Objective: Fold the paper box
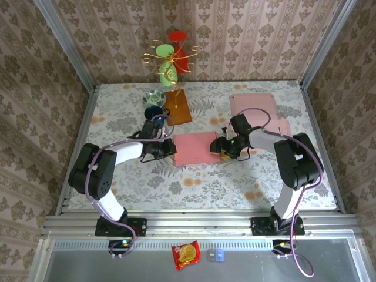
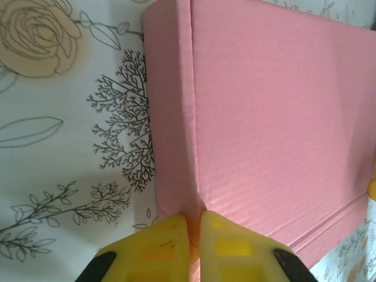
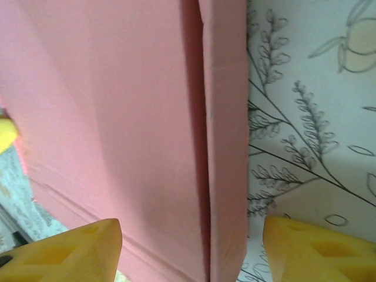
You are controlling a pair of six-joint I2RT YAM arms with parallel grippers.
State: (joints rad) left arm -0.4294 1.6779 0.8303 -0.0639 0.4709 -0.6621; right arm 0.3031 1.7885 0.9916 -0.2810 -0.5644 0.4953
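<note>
Left gripper (image 1: pixel 169 148) and right gripper (image 1: pixel 220 147) meet the paper box (image 1: pixel 195 147) from opposite ends near the middle of the bench (image 1: pixel 194 182), seen from above. A pale floral cloth covers the bench, and patterned wallpaper lines the walls (image 1: pixel 235 41) on three sides. At the far edge stand a wire ornament (image 1: pixel 170 56) with red and green discs, a wooden board (image 1: pixel 178 107) and a bowl (image 1: pixel 154 97). Flat pink sheets (image 1: pixel 252 104) lie far right, well apart from the box. A snack packet (image 1: pixel 185 255) sits on the metal ledge in front of the arm bases.

From the left wrist, the left gripper (image 2: pixel 194 226) is closed, its yellow fingers (image 2: pixel 161 244) pinching the thin raised side wall of the paper box (image 2: pixel 276 117). The floral cloth shows to the left.

From the right wrist, the right gripper (image 3: pixel 191 249) stands wide open, one finger (image 3: pixel 311 249) over the cloth and the other over the pink panel, with the side wall of the paper box (image 3: pixel 226 147) between them, untouched.
</note>
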